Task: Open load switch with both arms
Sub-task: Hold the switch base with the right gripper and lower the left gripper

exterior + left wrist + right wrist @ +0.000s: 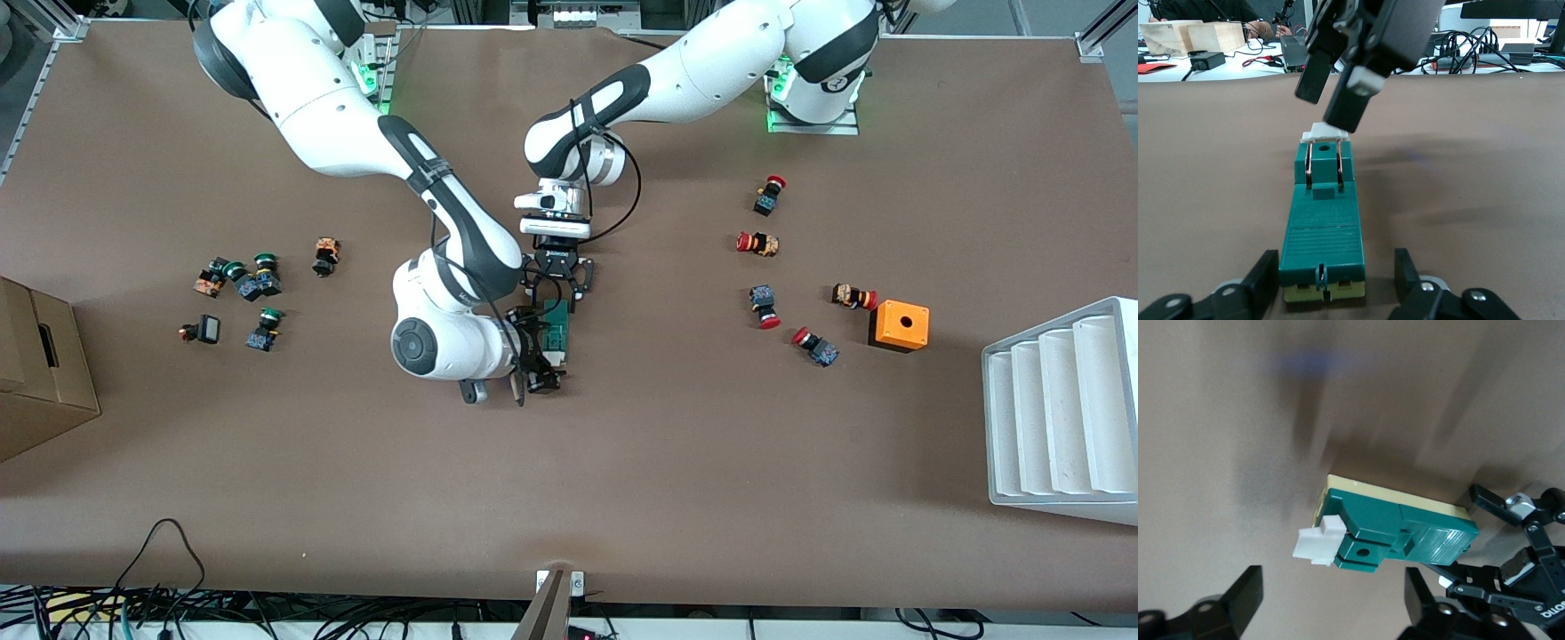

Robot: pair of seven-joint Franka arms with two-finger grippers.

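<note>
The load switch [558, 333], a dark-green block with a white end piece [1317, 543], lies flat on the brown table [711, 462] near its middle. My left gripper [560, 300] reaches down at the switch's green end, the end farther from the front camera. It is open and straddles that end [1323, 267]: one finger [1265, 280] is almost against the side, the other finger [1405, 270] stands clear of it. My right gripper [542, 357] is at the white end, open wide, with its fingers [1245, 600] to either side and nothing between them. It also hangs over the white piece in the left wrist view [1335, 87].
Several red-capped push buttons [757, 244] and an orange box with a hole [899, 325] lie toward the left arm's end, with a white ribbed rack [1062, 409] at the table edge. Green-capped push buttons [258, 277] and a cardboard box [36, 364] sit toward the right arm's end.
</note>
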